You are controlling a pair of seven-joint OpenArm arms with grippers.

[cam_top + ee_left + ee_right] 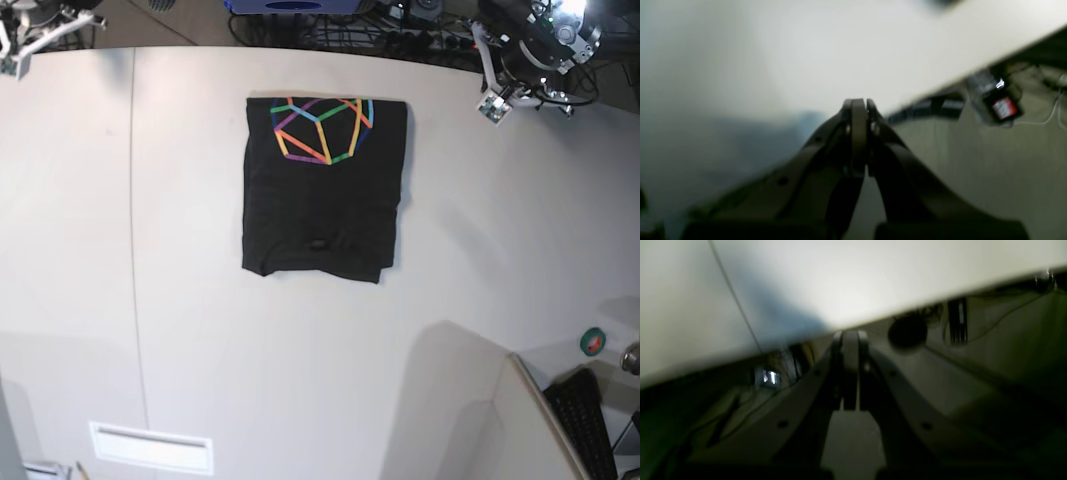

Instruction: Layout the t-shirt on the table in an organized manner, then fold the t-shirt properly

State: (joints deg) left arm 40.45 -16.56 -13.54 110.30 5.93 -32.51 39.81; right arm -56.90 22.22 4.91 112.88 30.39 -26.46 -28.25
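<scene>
Both grippers were closed on nothing and still moving, clear of the work: the left gripper (859,103) showed its jaws pressed together in the left wrist view, over the table's far edge with floor clutter beyond, and the right gripper (850,336) looked the same in its own view, jaws together, nothing between them. In the base view the left gripper (493,108) hung at the far corner of the table (200,330) on that view's right, and the right gripper (12,62) at the far corner on that view's left. The t-shirt (322,205) lay flat between them near the far edge, folded into a compact, roughly rectangular block with the coloured print at its far end. Its long axis ran from far edge toward near edge. From the left gripper the shirt lay inward and slightly toward the near side, fairly near; from the right gripper it lay inward and well apart, so the left arm was the nearer one. The left wrist camera showed only a dark bit of the shirt at its top edge; the right wrist camera showed none. Judgement: folding looked largely complete; any remaining fold would probably run across the long axis, and the left arm would reach it first.
</scene>
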